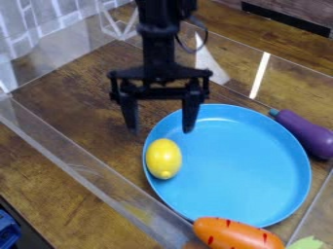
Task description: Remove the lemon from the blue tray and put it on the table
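Plainly, the lemon [164,159] looks smooth, bright yellow and oval; the gripper [162,116] gapes wide.

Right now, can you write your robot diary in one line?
pincer: open, near lemon | lemon: inside blue tray | holding: nothing

Text and labels: none I can read from my feed
Brands: none I can make out
Numbers and signs: none legible to me
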`<state>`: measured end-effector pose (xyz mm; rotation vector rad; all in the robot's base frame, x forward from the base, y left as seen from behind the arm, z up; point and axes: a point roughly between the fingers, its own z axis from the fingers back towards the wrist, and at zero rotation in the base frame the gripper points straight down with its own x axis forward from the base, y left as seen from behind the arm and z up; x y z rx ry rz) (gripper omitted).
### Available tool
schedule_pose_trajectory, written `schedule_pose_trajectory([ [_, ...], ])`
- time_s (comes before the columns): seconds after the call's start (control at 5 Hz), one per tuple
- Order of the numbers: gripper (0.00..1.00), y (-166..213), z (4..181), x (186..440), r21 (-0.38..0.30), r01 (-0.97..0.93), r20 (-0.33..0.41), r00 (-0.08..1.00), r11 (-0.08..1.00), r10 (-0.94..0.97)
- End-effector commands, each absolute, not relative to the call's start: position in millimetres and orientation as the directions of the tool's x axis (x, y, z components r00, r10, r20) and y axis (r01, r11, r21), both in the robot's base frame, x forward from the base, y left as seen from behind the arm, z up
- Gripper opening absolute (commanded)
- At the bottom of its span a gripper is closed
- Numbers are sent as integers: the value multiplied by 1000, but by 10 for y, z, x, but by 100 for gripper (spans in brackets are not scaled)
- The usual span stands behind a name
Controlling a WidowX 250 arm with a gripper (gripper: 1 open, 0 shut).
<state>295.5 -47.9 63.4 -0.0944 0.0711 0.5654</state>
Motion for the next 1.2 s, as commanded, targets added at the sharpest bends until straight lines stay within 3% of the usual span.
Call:
schedule_pose_trajectory([
  [0.0,100,-619,536,3054,-117,-582,-51,813,805,580],
  [0.2,100,-691,323,3048,-112,-597,-42,801,794,597],
  [0.4,100,-621,393,3170,-115,-543,-29,839,832,544],
  [0.6,100,-592,325,3274,-111,-493,-21,869,863,494],
  [1.0,100,-532,243,3247,-108,-426,-15,904,898,427],
])
